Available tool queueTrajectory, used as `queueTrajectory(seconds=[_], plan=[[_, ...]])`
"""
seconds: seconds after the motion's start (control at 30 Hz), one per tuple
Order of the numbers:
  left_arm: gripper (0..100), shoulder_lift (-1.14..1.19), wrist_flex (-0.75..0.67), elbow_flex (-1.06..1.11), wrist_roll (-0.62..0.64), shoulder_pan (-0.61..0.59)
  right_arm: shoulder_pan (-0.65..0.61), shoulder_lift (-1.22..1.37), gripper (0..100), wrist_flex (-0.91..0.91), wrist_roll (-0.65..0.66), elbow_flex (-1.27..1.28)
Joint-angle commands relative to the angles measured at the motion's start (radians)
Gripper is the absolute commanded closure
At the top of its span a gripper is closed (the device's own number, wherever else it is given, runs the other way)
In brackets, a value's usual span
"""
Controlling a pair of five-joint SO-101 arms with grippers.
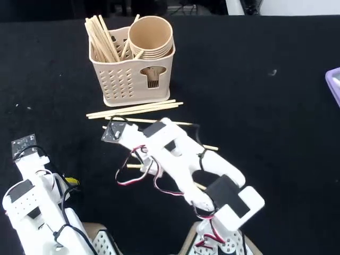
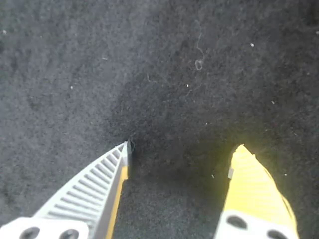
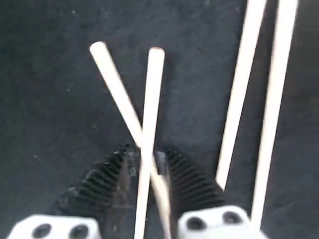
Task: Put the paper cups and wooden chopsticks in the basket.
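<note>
Right pincer: clamped on crossed chopsticks
Left pincer: wide, empty
Risk: pair (unevenly pinched) may twist loose

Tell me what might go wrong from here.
1. The right gripper pinches two crossed chopsticks; held at an angle to each other, one may pivot or slip out on lifting.
2. The basket is already crowded with paper cups and sticks, so the pair may catch on its rim.
3. Loose chopsticks lie close by and could get knocked.

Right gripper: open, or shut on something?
Shut: the right gripper pinches two crossed chopsticks between its fingers.
</note>
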Motion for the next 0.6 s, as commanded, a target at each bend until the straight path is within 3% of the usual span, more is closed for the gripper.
queueTrajectory(seconds=[0.0, 0.37, 0.57], plan=[[68, -0.006, -0.012, 0.004, 0.002, -0.008, -0.018, -0.070, 98.8, 0.014, 0.009, 0.002], [68, -0.006, -0.012, 0.004, 0.002, -0.008, 0.008, -0.401, 98.8, 0.084, 0.011, -0.005], [68, -0.006, -0.012, 0.004, 0.002, -0.008, 0.017, -0.547, 98.8, 0.259, 0.006, -0.305]])
